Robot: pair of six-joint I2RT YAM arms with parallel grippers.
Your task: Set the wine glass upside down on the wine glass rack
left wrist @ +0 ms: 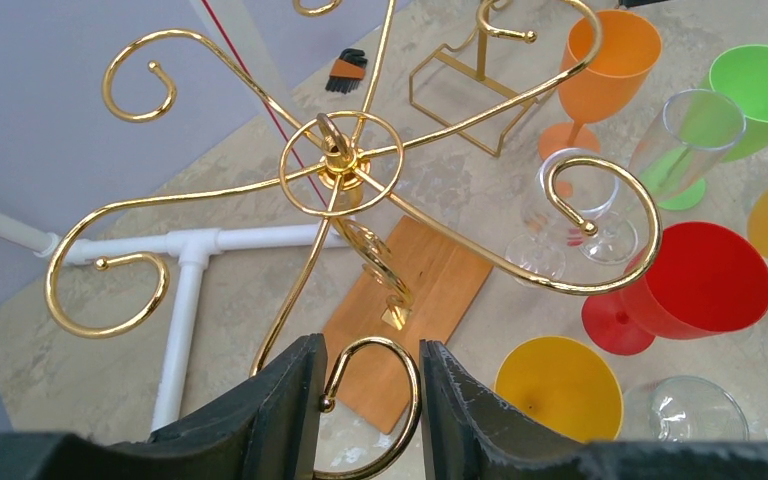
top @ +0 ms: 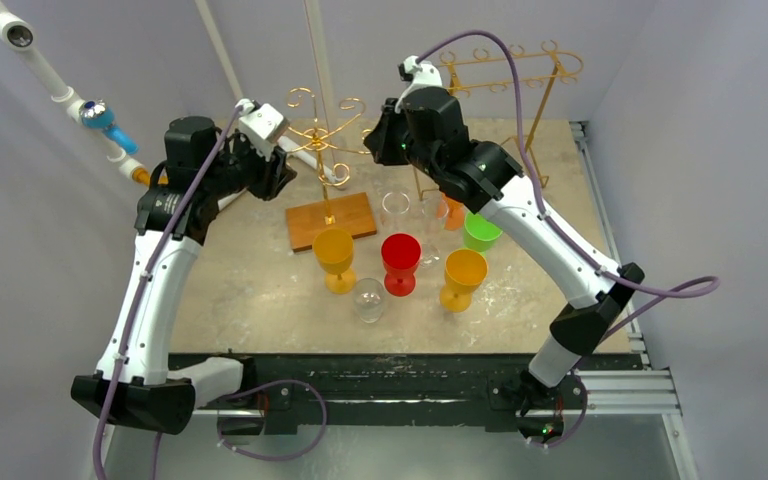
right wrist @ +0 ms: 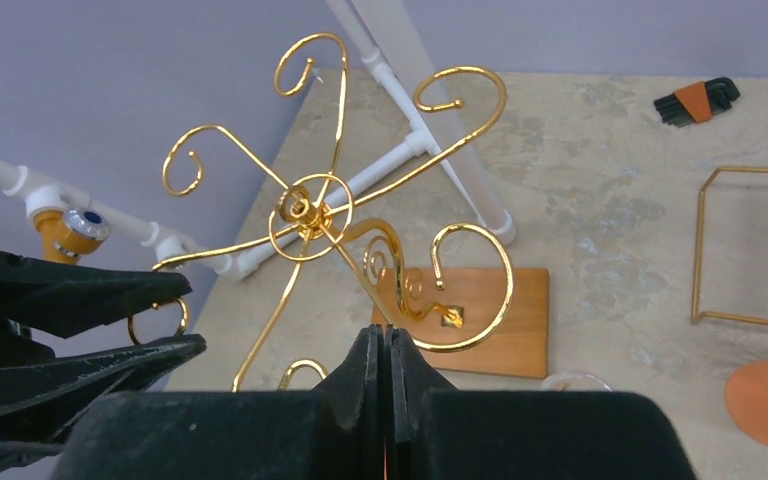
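Left end effector is raised at the wine glass rack, fingers either side of one gold curl at the rim. Both inner faces appear to touch the curl: clenched on the rack arm. Right end effector hangs above the rack's opposite side, fingers pressed flat together, gripping nothing. The rack stands upright on its wooden base, left of centre on the tabletop. The wine glasses all stand upright on the tabletop, just right of and in front of the base: yellow, red, a second yellow, green, orange, and clear ones.
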